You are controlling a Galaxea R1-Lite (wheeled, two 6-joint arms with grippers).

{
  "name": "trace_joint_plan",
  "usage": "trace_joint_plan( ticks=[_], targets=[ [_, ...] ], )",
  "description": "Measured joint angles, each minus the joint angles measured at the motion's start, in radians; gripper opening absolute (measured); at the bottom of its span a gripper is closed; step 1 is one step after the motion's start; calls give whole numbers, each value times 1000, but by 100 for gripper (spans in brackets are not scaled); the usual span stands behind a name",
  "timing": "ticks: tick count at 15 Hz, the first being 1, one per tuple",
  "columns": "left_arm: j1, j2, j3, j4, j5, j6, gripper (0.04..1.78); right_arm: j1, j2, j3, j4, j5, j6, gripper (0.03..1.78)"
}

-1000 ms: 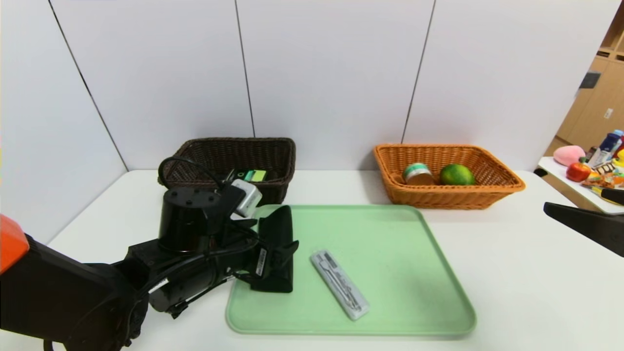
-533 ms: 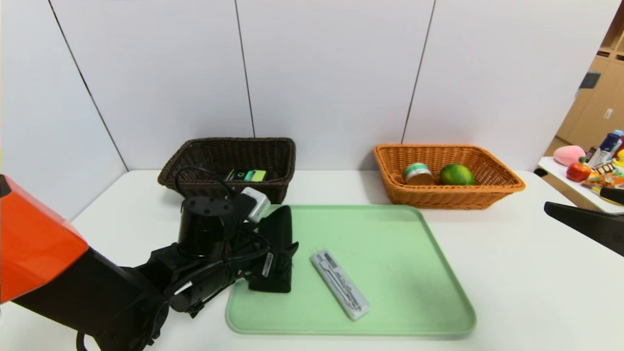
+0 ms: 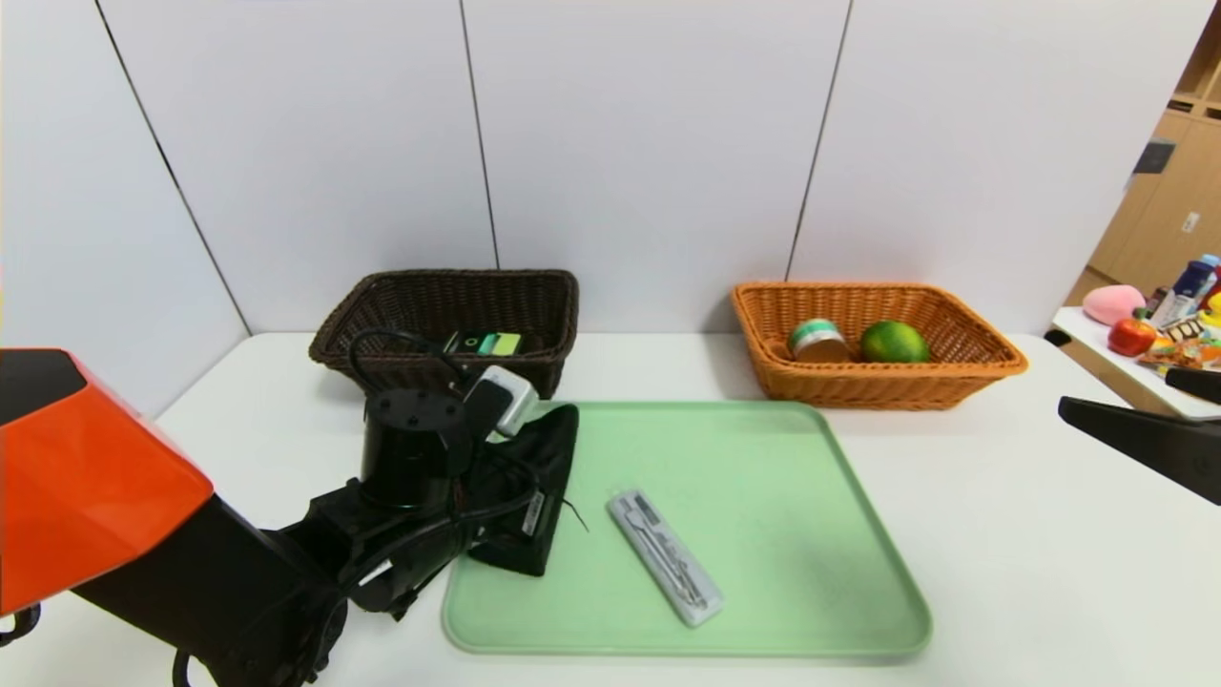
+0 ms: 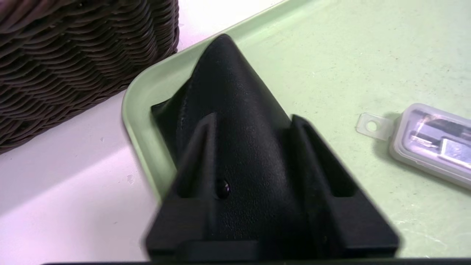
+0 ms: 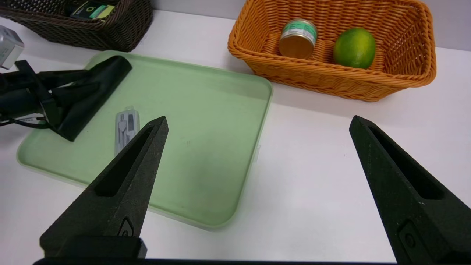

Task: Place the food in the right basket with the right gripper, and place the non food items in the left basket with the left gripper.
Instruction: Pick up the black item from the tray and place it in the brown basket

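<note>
The left tool (image 3: 534, 477) is seen in the lower left of the head view, low over the left edge of the green tray (image 3: 763, 572). Its arm comes in from the lower left corner and lies almost flat above the bench (image 3: 1002, 534). In the left wrist view the two fingers (image 4: 198, 154) are closed on the black pouch (image 4: 235, 110), one on each side of it, and the pouch is raised into a ridge between them. The far end of the pouch lies at the tray corner, just beside the dark brown basket (image 3: 458, 296).

Compared with one second ago, the left arm has been pushed further into the frame, so more of its orange cover is shown. The pouch has been turned: before it lay straight along the tray edge, and now its far end is tilted toward the upper right of the frame. A thin thread is now seen at its side.

The clear case (image 3: 665, 556) is lying in the middle of the tray and has not moved. A small green box (image 3: 486, 343) is lying inside the dark brown basket. The lime (image 3: 894, 342) and the tin can (image 3: 817, 340) are side by side in the orange basket (image 3: 954, 382), at the upper right.

The right tool (image 5: 257, 158) is held at the right edge of the head view, above the bench, with its fingers wide apart and nothing between them.
</note>
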Motion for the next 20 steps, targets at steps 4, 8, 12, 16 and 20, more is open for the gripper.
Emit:
trace_joint_plan(
  ticks=[4, 8, 12, 16, 20],
  targets=[
    [-11, -39, -16, 11, -3, -8, 4, 0, 0, 1, 8, 0, 0, 170],
    [-11, -114, -40, 28, -2, -9, 4, -1, 1, 13, 2, 0, 0, 171],
    [-11, -206, -77, 196, -13, -10, 4, -2, 1, 22, 1, 0, 0, 171],
    [-20, -312, -261, 583, -38, -15, 4, -2, 1, 33, 4, 0, 1, 171],
    [-48, -356, -403, 855, -36, -23, 5, -7, -1, 46, 1, 0, 1, 171]
  ],
)
